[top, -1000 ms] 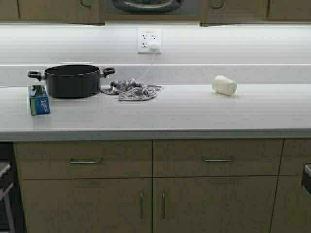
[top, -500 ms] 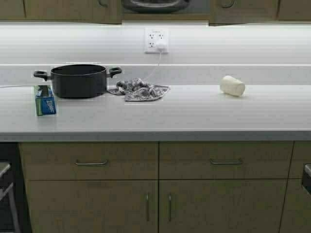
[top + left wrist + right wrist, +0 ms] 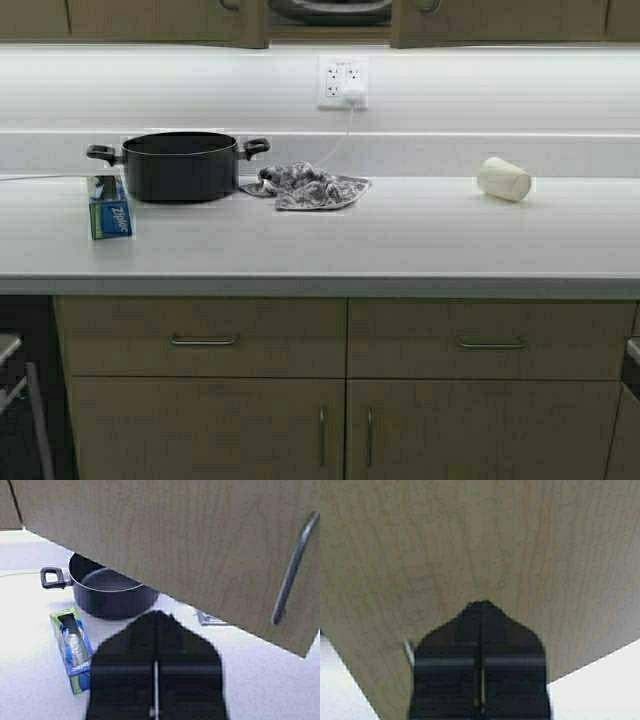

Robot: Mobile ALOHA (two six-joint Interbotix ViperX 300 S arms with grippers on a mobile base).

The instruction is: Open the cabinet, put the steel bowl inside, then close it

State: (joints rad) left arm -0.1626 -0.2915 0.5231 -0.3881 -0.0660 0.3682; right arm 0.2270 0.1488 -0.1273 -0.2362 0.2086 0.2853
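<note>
- Left gripper: fingers pressed together, nothing between them; sits up by the cabinet's left door, w/ that door's slim bar handle off to one side in left wrist view.
- Right gripper: fingers also closed tight, empty; tips right up against the wood-grain face of the cabinet's right door, which fills nearly all of right wrist view.
- Neither arm shows in high view.
- Cabinet doors stand ajar at top edge of high view, w/ a gap between them.
- Steel bowl already inside the cabinet, seen thru the gap, only its lower part in frame.
- Black pot on counter at left, near the backsplash.
- Blue box stands just in front of pot's left handle.
- Crumpled cloth just right of pot, below wall outlet.
- White cup lies on its side, well apart at right.
</note>
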